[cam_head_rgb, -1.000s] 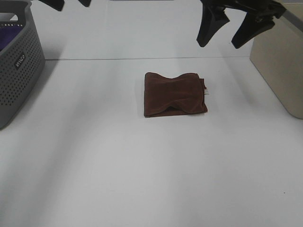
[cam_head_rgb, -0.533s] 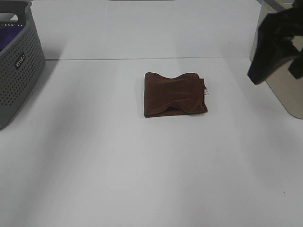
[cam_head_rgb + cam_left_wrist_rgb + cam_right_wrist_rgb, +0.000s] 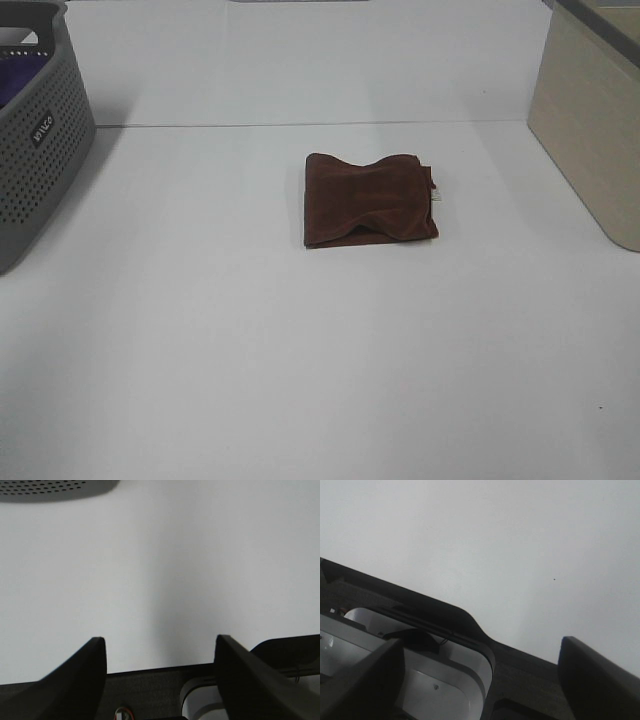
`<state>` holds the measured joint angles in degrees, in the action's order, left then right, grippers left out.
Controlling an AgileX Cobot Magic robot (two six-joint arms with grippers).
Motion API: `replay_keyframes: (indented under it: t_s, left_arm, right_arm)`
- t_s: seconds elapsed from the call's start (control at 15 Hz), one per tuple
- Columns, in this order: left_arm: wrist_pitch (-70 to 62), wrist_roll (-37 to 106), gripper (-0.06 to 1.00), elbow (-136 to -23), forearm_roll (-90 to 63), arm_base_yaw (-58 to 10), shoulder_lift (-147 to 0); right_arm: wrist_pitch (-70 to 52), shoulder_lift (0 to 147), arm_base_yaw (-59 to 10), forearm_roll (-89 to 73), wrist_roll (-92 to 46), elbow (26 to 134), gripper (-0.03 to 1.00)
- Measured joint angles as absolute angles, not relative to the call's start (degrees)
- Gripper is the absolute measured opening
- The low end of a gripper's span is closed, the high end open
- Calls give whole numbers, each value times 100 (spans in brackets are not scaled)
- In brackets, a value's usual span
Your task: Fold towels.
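A brown towel [image 3: 370, 199] lies folded into a small rectangle near the middle of the white table [image 3: 300, 350], with a small white tag at its right edge. Neither arm shows in the exterior high view. In the left wrist view my left gripper [image 3: 160, 652] is open and empty above bare table near its dark edge. In the right wrist view my right gripper [image 3: 480, 655] is open and empty, also over the table's edge. The towel is out of both wrist views.
A grey perforated laundry basket [image 3: 40, 130] with something purple inside stands at the far left; the lower part of its side shows in the left wrist view [image 3: 55, 487]. A beige bin [image 3: 590, 120] stands at the far right. A dark frame with white parts [image 3: 420, 645] lies beyond the table edge.
Both arms have pulled back out of the exterior high view: the left was gone half a second ago, the right swung out at the right edge. The towel has not moved.
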<state>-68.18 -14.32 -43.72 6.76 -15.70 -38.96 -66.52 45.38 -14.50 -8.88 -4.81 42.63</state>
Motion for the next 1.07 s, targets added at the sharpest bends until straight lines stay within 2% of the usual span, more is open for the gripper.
replay_keyframes:
  t_s: [0.4, 0.67, 1.07]
  left_arm:
    - [-6108, -779, 59, -3060, 521, -1570, -1581]
    - [-6010, -115, 59, -2893, 34, -1570, -1387]
    - [-6010, 57, 59, -2893, -92, -1570, -1387]
  right_arm:
    - [-6073, 2790, -1450, -487, -481, 3134, 81]
    - [-6079, 2103, -1450, -430, -487, 2934, 81]
    - [-6079, 2091, -1450, -430, -487, 2934, 81]
